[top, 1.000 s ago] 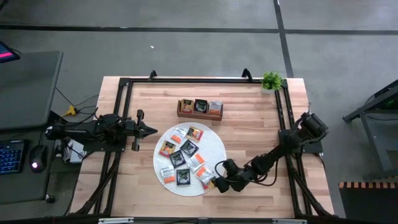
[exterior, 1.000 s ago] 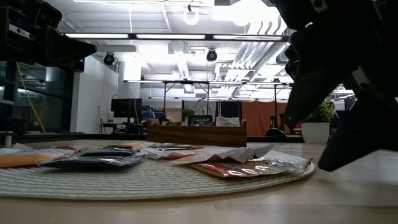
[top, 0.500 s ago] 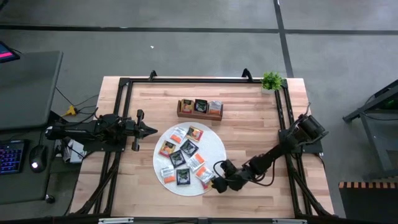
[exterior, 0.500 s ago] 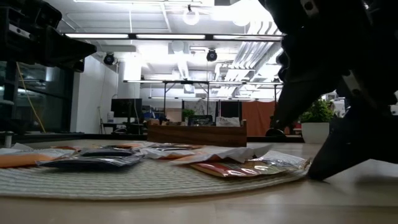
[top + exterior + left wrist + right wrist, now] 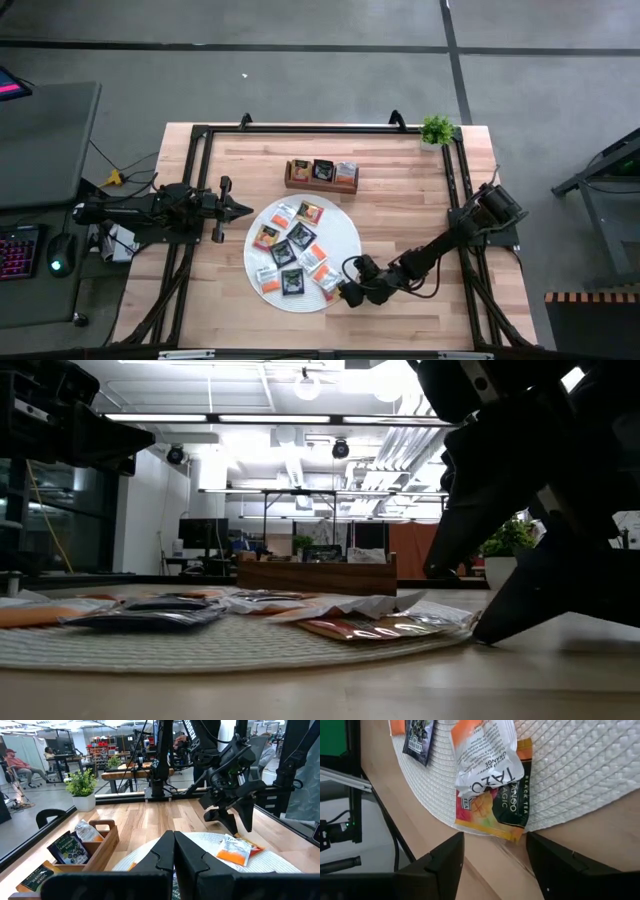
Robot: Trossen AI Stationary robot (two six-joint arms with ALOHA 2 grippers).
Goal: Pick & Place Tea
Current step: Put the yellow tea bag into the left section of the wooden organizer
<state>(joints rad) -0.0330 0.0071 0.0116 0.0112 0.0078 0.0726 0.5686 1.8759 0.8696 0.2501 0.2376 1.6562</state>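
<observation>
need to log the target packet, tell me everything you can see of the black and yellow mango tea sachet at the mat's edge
The mango tea sachet is a flat square foil packet, black on one half with "BLACK TEA" lettering, with mango artwork in yellow, red and green on the other. It lies flat at the rim of the round white woven mat, one corner jutting over the wooden table. A white and orange sachet lies partly over it. The right gripper sits just off that corner, fingers open, not touching it.

About ten small flat square tea sachets [image 5: 299,258] lie scattered just below the frame's centre in the high view, black, orange and white ones mixed, some overlapping. At the cluster's lower right, a white-and-orange sachet [image 5: 482,757] lies partly over a black-and-orange one [image 5: 502,810].
</observation>
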